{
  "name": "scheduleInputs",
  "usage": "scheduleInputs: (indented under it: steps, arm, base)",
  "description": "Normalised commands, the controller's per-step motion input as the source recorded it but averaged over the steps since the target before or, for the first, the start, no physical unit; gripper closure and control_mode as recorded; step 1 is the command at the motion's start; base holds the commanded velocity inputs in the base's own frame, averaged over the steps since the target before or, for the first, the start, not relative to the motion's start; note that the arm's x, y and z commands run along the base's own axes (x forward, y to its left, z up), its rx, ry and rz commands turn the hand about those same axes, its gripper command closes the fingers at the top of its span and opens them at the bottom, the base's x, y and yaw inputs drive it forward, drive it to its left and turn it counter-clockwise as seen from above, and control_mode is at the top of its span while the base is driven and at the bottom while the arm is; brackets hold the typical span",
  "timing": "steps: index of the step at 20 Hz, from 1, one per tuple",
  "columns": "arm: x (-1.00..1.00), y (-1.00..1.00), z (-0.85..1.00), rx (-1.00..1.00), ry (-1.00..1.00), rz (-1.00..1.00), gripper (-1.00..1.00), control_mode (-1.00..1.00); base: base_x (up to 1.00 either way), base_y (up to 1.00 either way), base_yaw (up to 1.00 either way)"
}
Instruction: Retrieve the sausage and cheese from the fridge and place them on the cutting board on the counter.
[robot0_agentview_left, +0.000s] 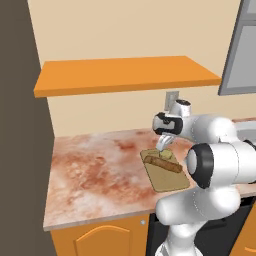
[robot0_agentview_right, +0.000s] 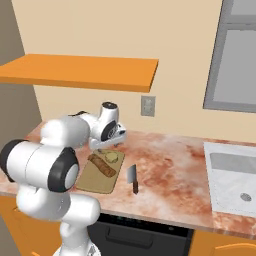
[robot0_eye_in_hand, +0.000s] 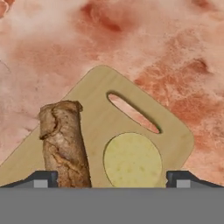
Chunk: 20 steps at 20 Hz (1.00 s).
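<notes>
You had the gripper (robot0_eye_in_hand: 112, 179) hanging just above the cutting board (robot0_eye_in_hand: 92, 118), its jaws spread wide and gripping nothing, the two tips standing to either side of the cheese (robot0_eye_in_hand: 132, 160). With both items lying on the board, the step in hand looked like the release and retreat, and the way to do that well was to lift straight up along the fingers' own line before swinging anywhere, so that neither tip brushed the cheese or nudged the sausage (robot0_eye_in_hand: 64, 140) off the wood. You did well to leave the jaws wide until the hand was well clear. The cheese was a pale yellow rounded disc with faint speckles, resting flat on the board just beside the handle slot (robot0_eye_in_hand: 133, 113). The sausage was a brown, rough-skinned link lying next to it, near but apart. From the right base view the board sat on the marbled counter (robot0_agentview_right: 175, 160), with a cleaver (robot0_agentview_right: 132, 178) just beside its edge, so you had to keep the arm's withdrawal away from that side.
</notes>
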Motion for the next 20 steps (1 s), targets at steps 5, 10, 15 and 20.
scheduleInputs:
  steps: [5,10,15,20]
  arm:
    - [-0.47,0.00,0.89,0.00,-0.12,-0.08,-1.00,-1.00]
    - [-0.92,0.00,0.82,0.01,-0.07,-0.14,-1.00,-1.00]
    - [-1.00,0.00,0.67,0.04,0.00,-0.16,-1.00,-1.00]
    - [-0.94,0.00,0.73,0.06,0.00,-0.23,-1.00,-1.00]
  base:
    - [0.00,0.00,0.00]
    - [0.00,0.00,0.00]
    - [0.00,0.00,0.00]
    - [0.00,0.00,0.00]
